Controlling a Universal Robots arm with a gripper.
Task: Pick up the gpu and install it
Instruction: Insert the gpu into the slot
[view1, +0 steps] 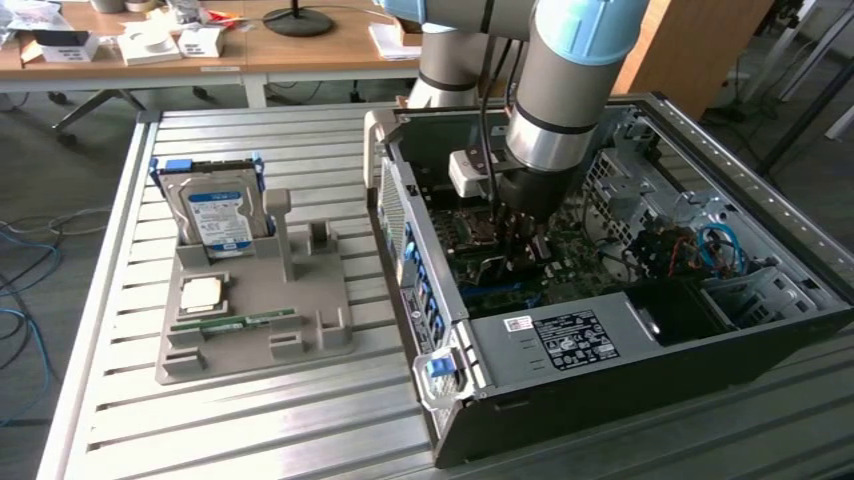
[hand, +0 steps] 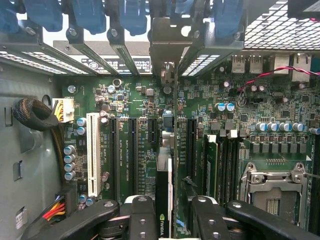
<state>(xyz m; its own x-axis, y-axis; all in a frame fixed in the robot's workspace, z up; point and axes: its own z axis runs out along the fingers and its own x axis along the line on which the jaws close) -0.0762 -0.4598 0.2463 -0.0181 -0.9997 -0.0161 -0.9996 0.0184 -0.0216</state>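
Inside the open computer case (view1: 801, 290), which lies at three o'clock from the grey tray (view1: 254, 350) in the exterior view, the arm reaches straight down to the motherboard (hand: 135, 100). The gripper (hand: 173, 202) hangs directly over the gpu (hand: 164, 190). The card stands on edge on the board, in line with the black slots and a few slots away from the white slot (hand: 93, 152). The fingers (hand: 142, 217) stand apart with the card's upper edge between them. Bare board shows between the card and one finger. The other finger is just beside the card, and whether it touches I cannot tell. On the tray, the hard drive (view1: 220, 215) stands upright at eleven o'clock and the green memory stick (view1: 247, 322) lies near the middle.
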